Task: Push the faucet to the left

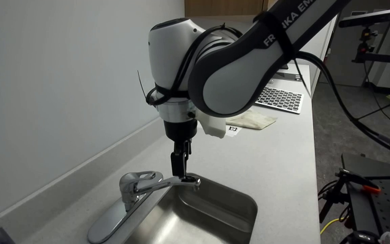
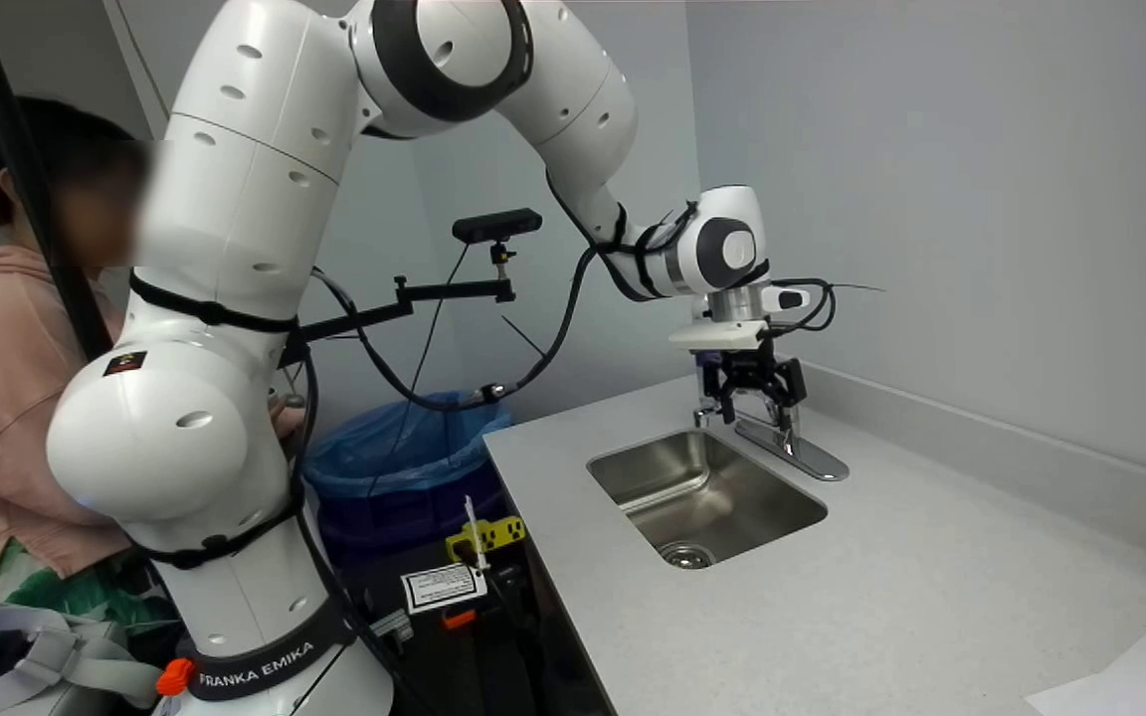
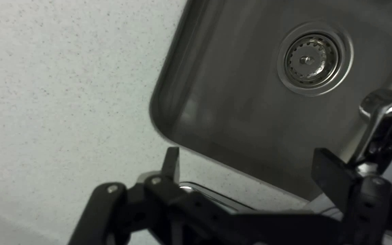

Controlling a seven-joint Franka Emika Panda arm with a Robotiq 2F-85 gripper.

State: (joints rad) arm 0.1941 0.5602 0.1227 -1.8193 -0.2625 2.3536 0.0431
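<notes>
Apparently, the faucet (image 1: 161, 184) will feel stiff, slick and sturdy: its base (image 1: 127, 189) looks fixed, so the spout (image 1: 173, 181) should swing about it with little effort. Gripping seems needless; pressing the spout's side near its free end should give the best leverage, though contact may slide on the polished metal. In the wrist view the tool (image 3: 248, 161) stands spread wide, clasping nothing. Left to right, the counter (image 3: 80, 102) lies outside its left finger (image 3: 171, 162), the sink (image 3: 237, 102) ahead of it, and the faucet just outside its right finger (image 3: 332, 177); whether they touch, I cannot tell.
</notes>
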